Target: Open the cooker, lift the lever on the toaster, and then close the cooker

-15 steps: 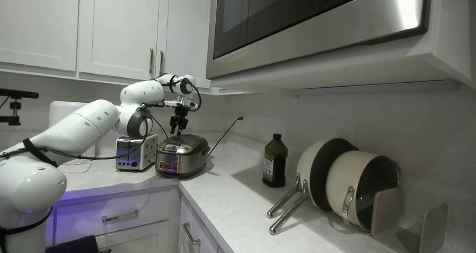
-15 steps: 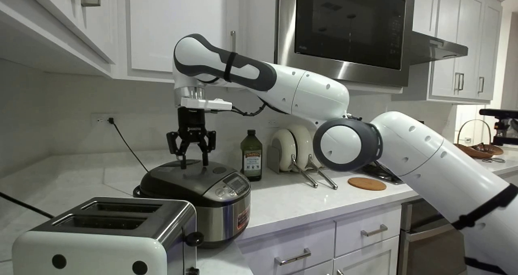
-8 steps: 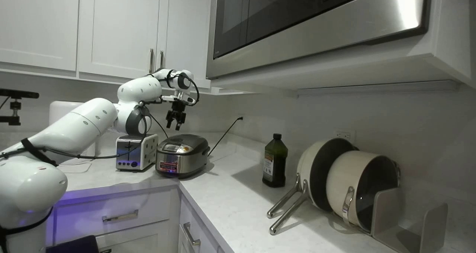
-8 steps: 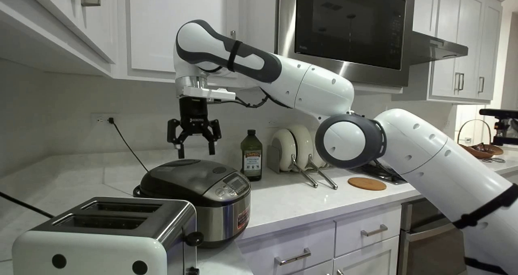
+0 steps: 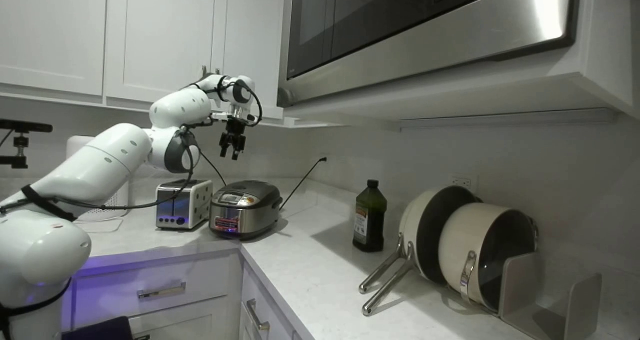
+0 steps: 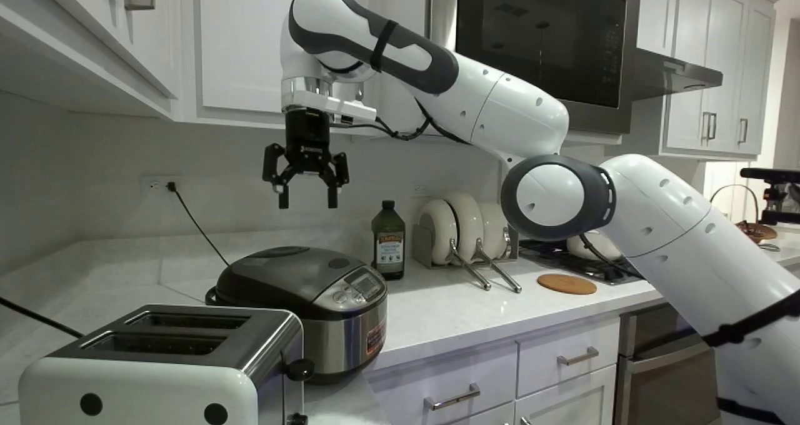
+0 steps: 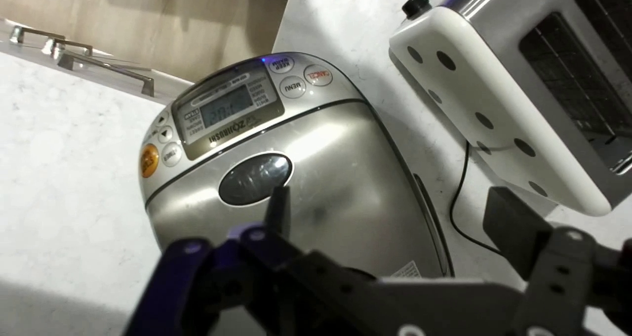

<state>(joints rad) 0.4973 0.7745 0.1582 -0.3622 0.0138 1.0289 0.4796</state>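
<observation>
Black fingers (image 6: pixel 284 197), one pair: released, spread wide, tips down, hanging above the bench (image 6: pixel 437 312). Silver cooker (image 6: pixel 312 300), one: below the fingers and apart from them, lid (image 7: pixel 326 178) down; on my wrist view I read CANCEL and MENU on its panel (image 7: pixel 227 106). White toaster (image 6: pixel 150 381) with black spots, one: lower left of the fingers in both exterior views, just beside the cooker; I can make out its black lever (image 6: pixel 300 369) on the silver end, also lower than the fingers. Dark green bottle (image 6: pixel 389 244), one: upright on the bench, to the lower right of the fingers in both exterior views. Pale pans (image 6: pixel 465 225), on edge in a rack (image 5: pixel 517 280): farther right of the fingers than the bottle. Microwave (image 6: pixel 540 44), one: mounted higher than the fingers, to their right from both outside cameras I watch.
</observation>
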